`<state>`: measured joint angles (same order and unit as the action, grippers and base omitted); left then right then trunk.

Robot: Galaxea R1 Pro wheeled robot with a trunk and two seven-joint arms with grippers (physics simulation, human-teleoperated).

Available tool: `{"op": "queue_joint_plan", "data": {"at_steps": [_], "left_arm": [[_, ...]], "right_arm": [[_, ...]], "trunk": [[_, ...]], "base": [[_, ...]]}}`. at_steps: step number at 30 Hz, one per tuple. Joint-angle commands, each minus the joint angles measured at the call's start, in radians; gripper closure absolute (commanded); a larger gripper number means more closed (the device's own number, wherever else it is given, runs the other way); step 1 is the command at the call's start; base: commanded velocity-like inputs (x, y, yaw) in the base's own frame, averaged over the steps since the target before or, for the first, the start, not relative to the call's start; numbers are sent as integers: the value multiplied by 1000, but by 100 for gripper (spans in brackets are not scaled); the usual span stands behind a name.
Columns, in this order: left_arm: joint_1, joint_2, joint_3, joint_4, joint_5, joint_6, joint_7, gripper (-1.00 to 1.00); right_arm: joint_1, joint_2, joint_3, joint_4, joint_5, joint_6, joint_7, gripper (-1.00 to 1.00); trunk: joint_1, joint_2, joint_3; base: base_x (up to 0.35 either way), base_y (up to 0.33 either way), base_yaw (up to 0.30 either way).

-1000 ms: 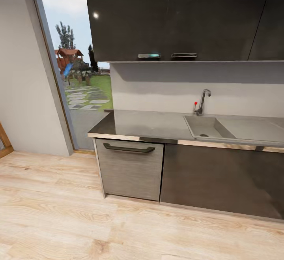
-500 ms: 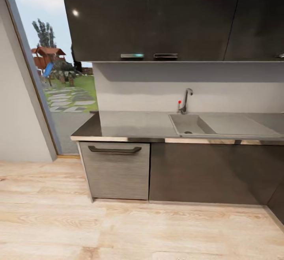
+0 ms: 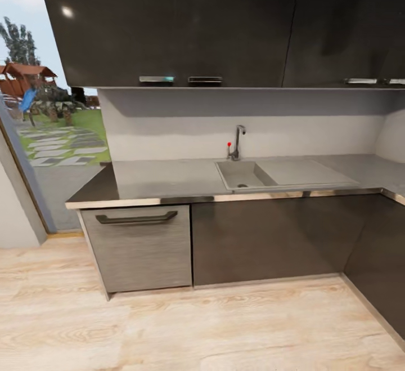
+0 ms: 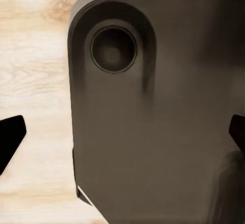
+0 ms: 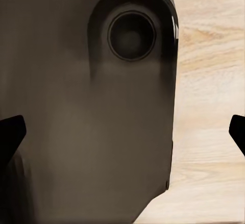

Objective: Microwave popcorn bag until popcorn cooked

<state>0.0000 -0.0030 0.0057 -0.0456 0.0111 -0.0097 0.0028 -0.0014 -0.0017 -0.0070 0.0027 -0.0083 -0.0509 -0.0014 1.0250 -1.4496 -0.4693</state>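
Observation:
A long grey steel countertop (image 3: 163, 178) runs across the head view above dark cabinet fronts. The popcorn bag and the microwave are out of view. In the left wrist view my left gripper (image 4: 123, 137) is open, its dark fingertips (image 4: 11, 141) far apart over the robot's dark base (image 4: 153, 132) and the wood floor. My right gripper (image 5: 123, 134) is open in the same way, with nothing between its fingertips (image 5: 11, 134), above the base (image 5: 87, 122).
A sink (image 3: 243, 175) with a faucet (image 3: 238, 141) is set into the worktop. Dark wall cabinets (image 3: 169, 22) hang above. A steel drawer front with a handle (image 3: 138, 219) is at the left, beside a tall window (image 3: 45, 134). The counter turns a corner at the right (image 3: 391, 193). Light wood floor (image 3: 197, 331) lies in front.
The camera has swung to the right: the counter and sink have slid left in the picture, and the counter's right-hand corner has come into view.

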Motion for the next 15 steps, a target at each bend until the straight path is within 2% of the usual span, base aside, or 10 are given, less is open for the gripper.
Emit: {"op": "queue_joint_plan", "data": {"at_steps": [1, 15], "left_arm": [[0, 0, 0, 0, 1, -1, 0, -100], [0, 0, 0, 0, 1, -1, 6, -100]], "right_arm": [[0, 0, -1, 0, -1, -4, 0, -100], [0, -1, 2, 2, -2, -24, 0, -100]], "trunk": [[0, 0, -1], [0, 0, -1]], "base": [[0, 0, -290], [0, 0, -290]]}}
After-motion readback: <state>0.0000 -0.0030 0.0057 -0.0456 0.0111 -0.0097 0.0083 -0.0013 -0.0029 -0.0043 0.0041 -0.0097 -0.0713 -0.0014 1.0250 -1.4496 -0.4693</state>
